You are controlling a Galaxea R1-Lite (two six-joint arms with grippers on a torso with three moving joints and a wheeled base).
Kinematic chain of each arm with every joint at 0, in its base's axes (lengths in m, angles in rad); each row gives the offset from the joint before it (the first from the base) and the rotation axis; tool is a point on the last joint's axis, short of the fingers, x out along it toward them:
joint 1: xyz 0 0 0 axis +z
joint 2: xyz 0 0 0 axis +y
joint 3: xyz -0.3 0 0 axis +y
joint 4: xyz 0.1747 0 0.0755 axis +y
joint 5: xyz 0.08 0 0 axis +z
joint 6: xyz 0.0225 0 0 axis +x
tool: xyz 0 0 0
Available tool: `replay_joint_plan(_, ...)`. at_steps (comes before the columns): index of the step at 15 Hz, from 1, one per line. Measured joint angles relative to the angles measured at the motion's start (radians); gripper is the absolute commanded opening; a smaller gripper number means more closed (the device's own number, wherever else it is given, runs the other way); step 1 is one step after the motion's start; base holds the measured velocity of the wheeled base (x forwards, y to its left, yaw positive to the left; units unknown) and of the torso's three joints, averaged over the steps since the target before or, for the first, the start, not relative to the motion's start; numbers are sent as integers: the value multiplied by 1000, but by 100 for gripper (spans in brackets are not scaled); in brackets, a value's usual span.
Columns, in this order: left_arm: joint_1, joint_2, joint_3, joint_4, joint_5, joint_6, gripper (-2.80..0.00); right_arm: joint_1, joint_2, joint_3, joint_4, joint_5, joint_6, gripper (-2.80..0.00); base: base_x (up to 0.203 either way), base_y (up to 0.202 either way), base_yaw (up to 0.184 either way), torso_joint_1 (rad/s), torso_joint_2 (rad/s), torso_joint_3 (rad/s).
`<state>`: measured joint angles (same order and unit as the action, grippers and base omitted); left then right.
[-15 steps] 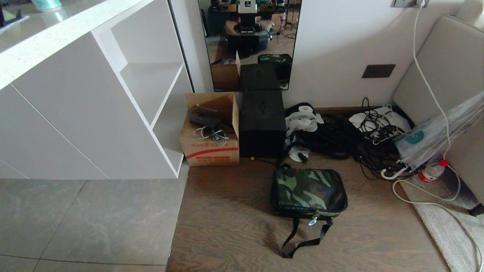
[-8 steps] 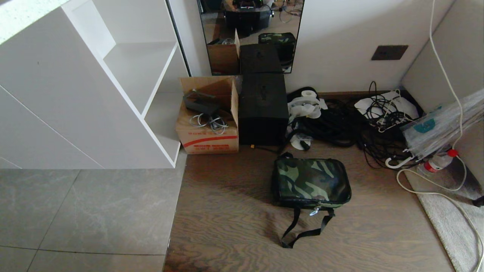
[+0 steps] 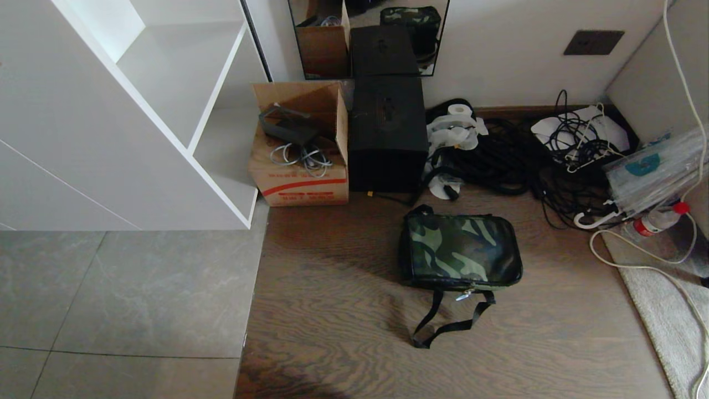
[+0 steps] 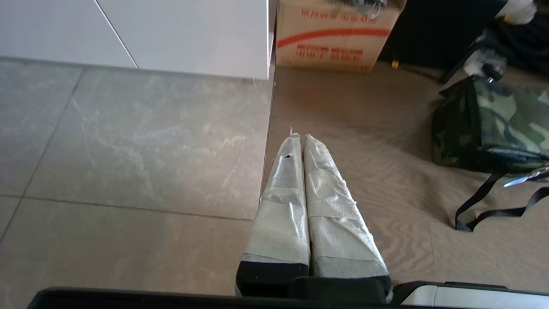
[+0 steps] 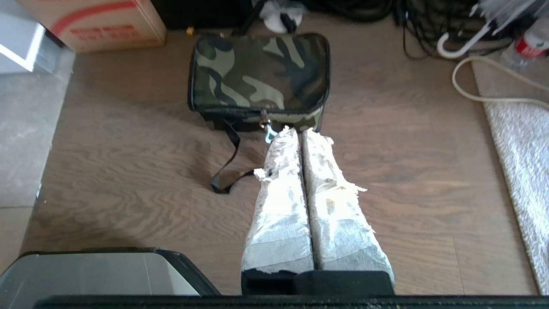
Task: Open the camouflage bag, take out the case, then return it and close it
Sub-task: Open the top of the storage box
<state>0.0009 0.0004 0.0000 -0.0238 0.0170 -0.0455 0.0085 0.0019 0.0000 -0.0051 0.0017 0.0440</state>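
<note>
The camouflage bag (image 3: 462, 251) lay zipped on the wooden floor (image 3: 332, 310), in front of a black box (image 3: 388, 136). Left tool (image 4: 299, 138) and right tool (image 5: 299, 132) hung above the floor, fingers pressed together, holding nothing.

Left gripper (image 4: 299, 136) jaws pressed together, right gripper (image 5: 297, 131) jaws likewise closed, both empty

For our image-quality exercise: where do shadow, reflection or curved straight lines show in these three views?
Head view: the camouflage bag casts a soft shadow leftward on the wood floor; the mirror reflects the bag and carton; shelf edges bow slightly. Right wrist view: a dark shadow on the floor beside the strap. Left wrist view: a soft shadow on the wood floor left of the bag.
</note>
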Motion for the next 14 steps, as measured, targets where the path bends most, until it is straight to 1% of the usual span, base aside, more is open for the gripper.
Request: replay_joint_plan(14,0,0,0,0,1,0,-280,0,0,0,0,0,0,-280,0,0,0,1,2,-198)
